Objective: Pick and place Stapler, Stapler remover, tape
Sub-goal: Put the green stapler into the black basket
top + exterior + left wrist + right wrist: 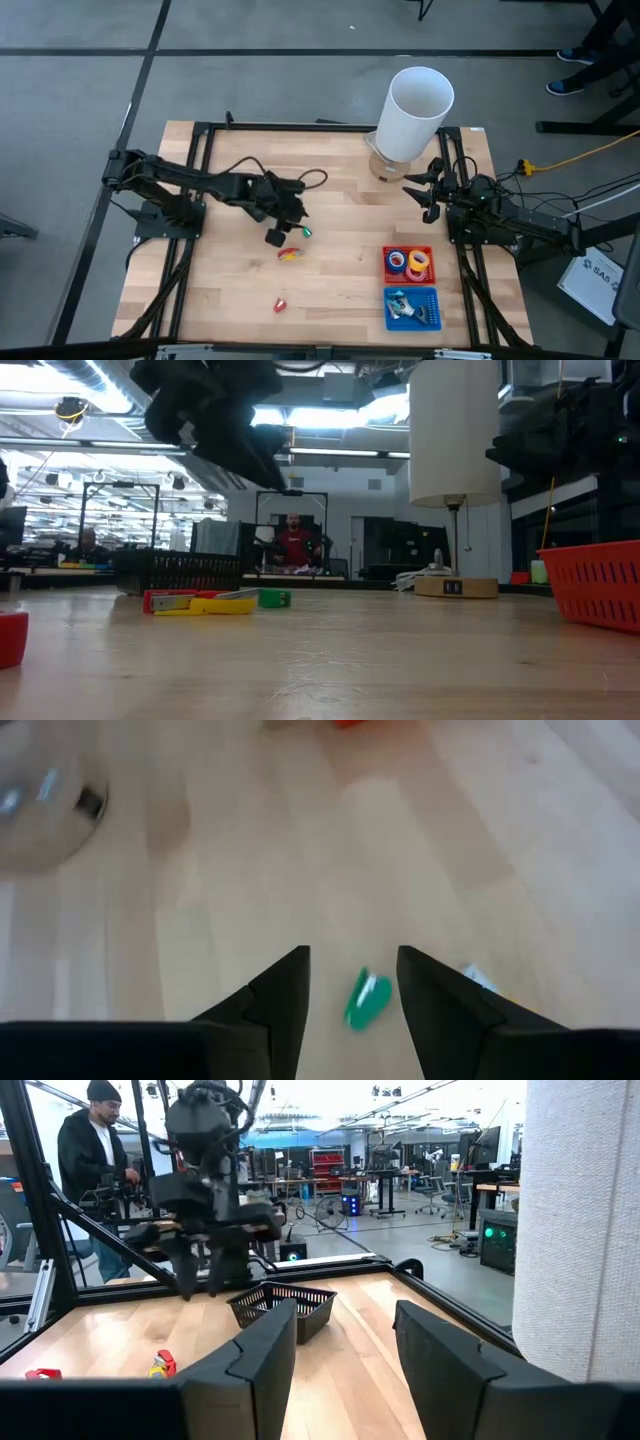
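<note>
My left gripper [277,236] hangs open above the middle of the table, tilted down, holding nothing. Its fingers [290,980] frame a small green thing [365,1000] that lies on the wood [305,232]. The yellow and red stapler [290,255] lies flat just nearer the front edge [200,602]. A small red thing [281,303], perhaps the stapler remover, rests closer to the near edge. The tape rolls [408,262] lie in a red basket [430,252]. My right gripper [418,195] waits open at the right, beside the white cylinder.
A tall white cylinder [415,110] stands on a round base at the far right. A blue basket [412,308] sits near the front right, next to the red one. A black mesh basket [280,1310] sits below the left arm. People stand in the room beyond.
</note>
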